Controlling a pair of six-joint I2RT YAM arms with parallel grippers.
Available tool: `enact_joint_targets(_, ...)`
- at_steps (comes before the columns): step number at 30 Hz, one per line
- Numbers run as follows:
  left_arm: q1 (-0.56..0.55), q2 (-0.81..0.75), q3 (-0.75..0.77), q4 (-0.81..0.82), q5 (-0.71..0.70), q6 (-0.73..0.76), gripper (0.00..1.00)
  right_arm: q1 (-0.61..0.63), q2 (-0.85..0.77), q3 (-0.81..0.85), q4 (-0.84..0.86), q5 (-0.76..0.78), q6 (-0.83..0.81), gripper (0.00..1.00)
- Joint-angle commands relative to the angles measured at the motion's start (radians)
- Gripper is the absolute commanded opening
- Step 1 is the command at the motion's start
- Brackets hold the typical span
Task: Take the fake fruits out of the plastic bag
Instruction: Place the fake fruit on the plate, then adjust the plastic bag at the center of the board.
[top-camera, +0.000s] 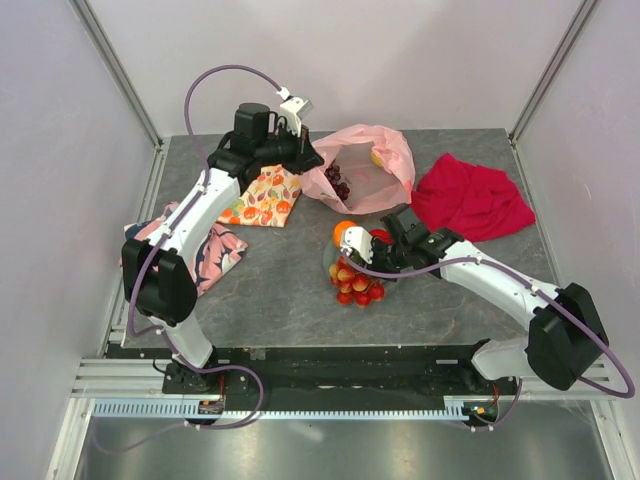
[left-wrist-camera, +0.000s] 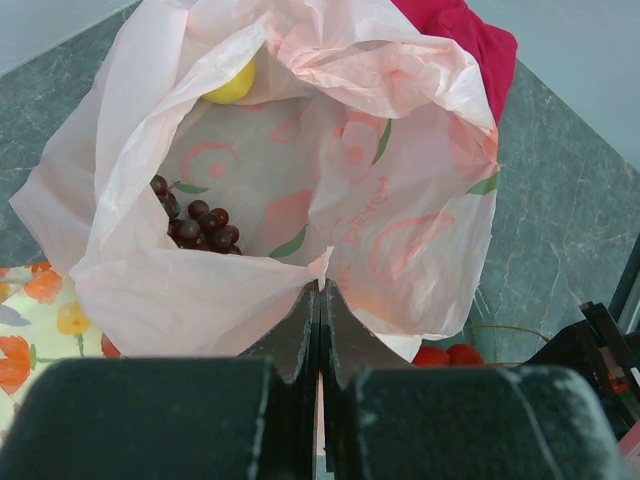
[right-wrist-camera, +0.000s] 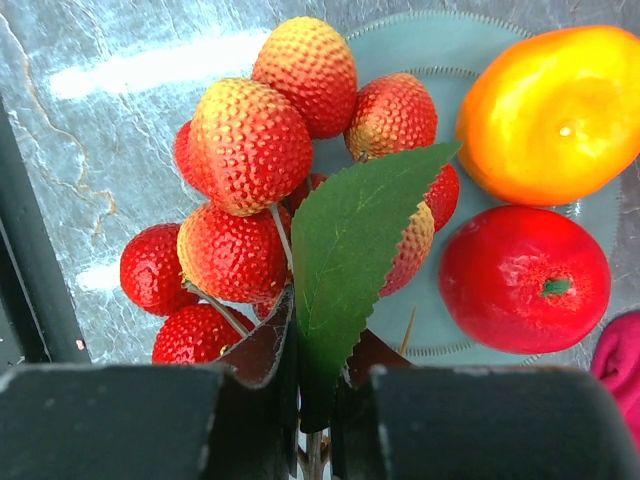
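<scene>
1. One plastic bag (top-camera: 385, 160) is lying on the surface (top-camera: 280, 295).
2. Two fruits are sitting inside it: one grape bunch (left-wrist-camera: 200, 225) and one yellow fruit (left-wrist-camera: 232, 85).
3. Three are sitting outside it: one orange (right-wrist-camera: 555, 110), one red apple (right-wrist-camera: 525, 280) and one berry cluster (right-wrist-camera: 250, 150), showing at least nine berries and one green leaf (right-wrist-camera: 350, 250).
4. One plate (right-wrist-camera: 430, 40) is sitting under the orange and apple.
5. Three cloths are lying around: one red cloth (top-camera: 475, 195), one fruit-printed cloth (top-camera: 265, 200) and one pink-and-navy cloth (top-camera: 215, 255).
</scene>
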Motion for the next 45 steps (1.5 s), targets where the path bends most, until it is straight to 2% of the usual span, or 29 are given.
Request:
enact_joint_targets(1,-0.012,-0.045,-0.005,0.020,0.024,0.013,0.02,-0.006,-0.033,0.039,-0.003,-0.030,0.004,0.10)
enact_joint_targets(12,-0.038,-0.032,0.008,0.012,0.021,0.020,0.02,-0.042,-0.013,0.018,0.048,0.025,-0.039,0.13)
enact_joint_targets(15,-0.046,-0.026,0.015,0.012,0.022,0.020,0.02,-0.045,-0.018,-0.014,0.063,0.045,-0.065,0.21)
enact_joint_targets(16,-0.049,-0.019,0.018,0.012,0.024,0.022,0.02,-0.043,-0.019,-0.031,0.078,0.057,-0.065,0.30)
enact_joint_targets(18,-0.050,-0.018,0.020,0.012,0.024,0.022,0.01,-0.043,-0.026,-0.050,0.103,0.069,-0.053,0.39)
enact_joint_targets(19,-0.052,-0.016,0.018,0.012,0.024,0.022,0.02,-0.043,-0.024,-0.060,0.115,0.073,-0.050,0.48)
enact_joint_targets(21,-0.053,-0.015,0.020,0.012,0.024,0.022,0.02,-0.043,-0.024,-0.059,0.111,0.079,-0.049,0.57)
enact_joint_targets(23,-0.055,-0.013,0.020,0.012,0.025,0.022,0.02,-0.043,-0.030,-0.053,0.102,0.106,-0.045,0.63)
enact_joint_targets(24,-0.055,-0.012,0.020,0.012,0.027,0.020,0.02,-0.045,-0.038,-0.041,0.086,0.114,-0.045,0.72)
enact_joint_targets(26,-0.056,-0.015,0.023,0.014,0.028,0.017,0.02,-0.043,-0.065,-0.013,0.057,0.119,-0.041,0.74)
enact_joint_targets(31,-0.055,-0.027,0.029,0.012,0.035,0.010,0.02,-0.043,-0.099,0.250,-0.124,0.091,0.033,0.77)
enact_joint_targets(35,-0.055,-0.047,0.006,0.026,0.058,-0.012,0.02,-0.048,-0.081,0.418,-0.155,0.106,0.102,0.79)
enact_joint_targets(40,-0.055,-0.079,-0.017,0.029,0.108,-0.044,0.02,-0.091,0.011,0.420,0.074,0.256,0.165,0.73)
enact_joint_targets(45,-0.055,-0.095,-0.031,0.020,0.134,-0.058,0.02,-0.161,0.245,0.522,0.213,0.224,0.231,0.53)
